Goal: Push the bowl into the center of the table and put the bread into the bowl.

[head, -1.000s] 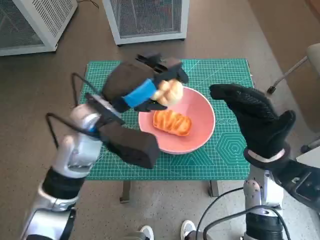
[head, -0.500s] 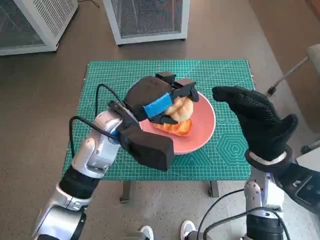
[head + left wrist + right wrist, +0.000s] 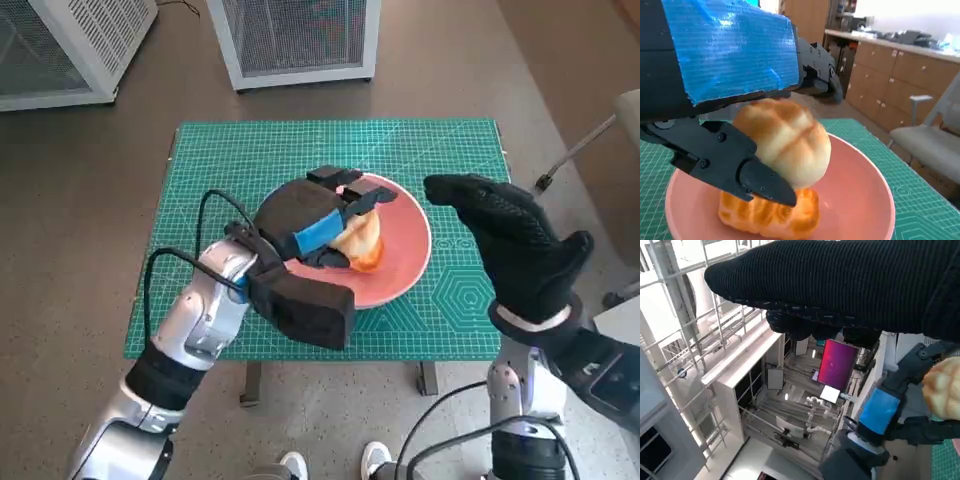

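Observation:
A pink bowl [image 3: 405, 255] sits near the middle of the green mat. My left hand [image 3: 308, 212] is over it and grips a pale round bread roll [image 3: 360, 233], which the left wrist view shows as a roll [image 3: 785, 140] between black fingers [image 3: 730, 162], above an orange glazed pastry [image 3: 767, 215] inside the bowl [image 3: 860, 200]. My right hand [image 3: 500, 235] hovers raised to the right of the bowl, holding nothing, fingers apart. In the right wrist view the glove [image 3: 840, 285] fills the top and the left hand [image 3: 880, 410] with the roll [image 3: 942, 385] shows lower right.
The green cutting mat [image 3: 230, 170] covers the small table. Two white wire-mesh cabinets [image 3: 295, 35] stand on the floor behind it. A chair [image 3: 610, 125] is at the right edge, and shoes [image 3: 375, 460] show below the table's front.
My left hand has carried the roll rightward from the bowl's left rim and lowered it to above the pastry in the bowl. The right hand has barely moved.

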Robot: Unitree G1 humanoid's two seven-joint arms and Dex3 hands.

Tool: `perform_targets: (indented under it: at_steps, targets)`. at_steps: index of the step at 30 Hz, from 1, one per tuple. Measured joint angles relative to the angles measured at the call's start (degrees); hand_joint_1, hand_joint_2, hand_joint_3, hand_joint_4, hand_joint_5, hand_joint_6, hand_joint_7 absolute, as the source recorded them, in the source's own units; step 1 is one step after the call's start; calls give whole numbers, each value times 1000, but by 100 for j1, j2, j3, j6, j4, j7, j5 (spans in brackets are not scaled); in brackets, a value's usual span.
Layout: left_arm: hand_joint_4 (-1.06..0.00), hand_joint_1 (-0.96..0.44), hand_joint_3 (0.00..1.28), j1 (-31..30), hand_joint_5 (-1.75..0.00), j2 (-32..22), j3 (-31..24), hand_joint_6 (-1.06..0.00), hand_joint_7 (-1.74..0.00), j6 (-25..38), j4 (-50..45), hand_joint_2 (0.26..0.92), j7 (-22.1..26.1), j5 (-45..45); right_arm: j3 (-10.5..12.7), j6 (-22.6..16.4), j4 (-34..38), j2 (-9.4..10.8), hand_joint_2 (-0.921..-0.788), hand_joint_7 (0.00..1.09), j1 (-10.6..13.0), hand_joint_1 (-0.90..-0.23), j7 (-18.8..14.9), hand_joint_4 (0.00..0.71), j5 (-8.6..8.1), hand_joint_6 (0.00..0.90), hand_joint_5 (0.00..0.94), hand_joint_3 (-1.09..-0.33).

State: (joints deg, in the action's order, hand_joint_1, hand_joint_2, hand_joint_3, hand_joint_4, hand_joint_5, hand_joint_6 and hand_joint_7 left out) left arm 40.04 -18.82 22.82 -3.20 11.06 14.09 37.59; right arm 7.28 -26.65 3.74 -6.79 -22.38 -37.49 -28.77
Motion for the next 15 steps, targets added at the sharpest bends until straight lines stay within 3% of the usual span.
perform_targets:
  at_steps: [15]
  targets:
    - [-77, -621, 87, -399, 0, 43, -423, -160, -149, -324, 37, 921, -262, -615, -1, 28, 115, 10, -921, 831, 1, -400, -1, 393, -26, 35, 4, -501]
